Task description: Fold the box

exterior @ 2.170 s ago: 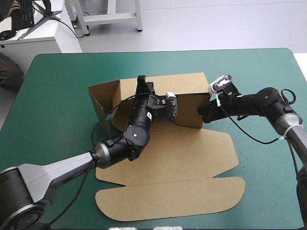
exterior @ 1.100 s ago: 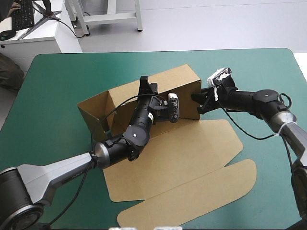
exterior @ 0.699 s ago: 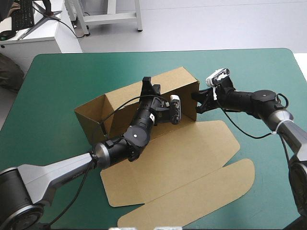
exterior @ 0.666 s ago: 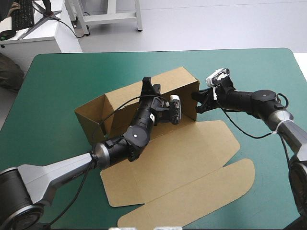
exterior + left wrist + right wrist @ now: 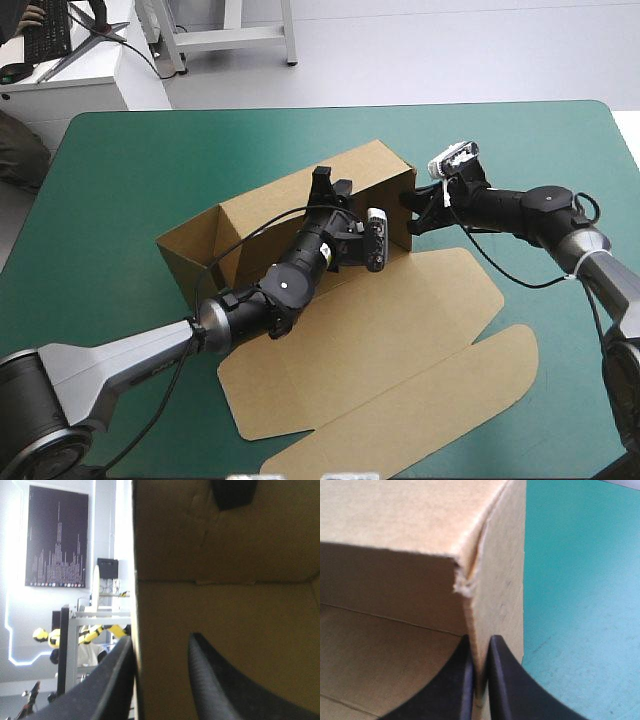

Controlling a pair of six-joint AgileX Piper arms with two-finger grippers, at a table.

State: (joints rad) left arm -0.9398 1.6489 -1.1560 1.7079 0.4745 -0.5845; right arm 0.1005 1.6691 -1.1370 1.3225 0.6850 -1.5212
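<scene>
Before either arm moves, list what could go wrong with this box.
1. The right pincer is shut on the end wall of the box, just under a frayed corner. A hard pull could tear the board there.
2. The left pincer straddles the long wall with its fingers apart, not clamped, so that wall could slip free and flop down.

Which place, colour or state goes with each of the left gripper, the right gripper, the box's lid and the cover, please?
Things:
1. left gripper
2. right gripper
3. lid
4. cover

Matches:
a. teal-green
b. shut on an end wall of the box
c. lying flat on the cover
d. open, astride a raised long wall

Pairs: 1-d, 2-b, 3-c, 4-a
</scene>
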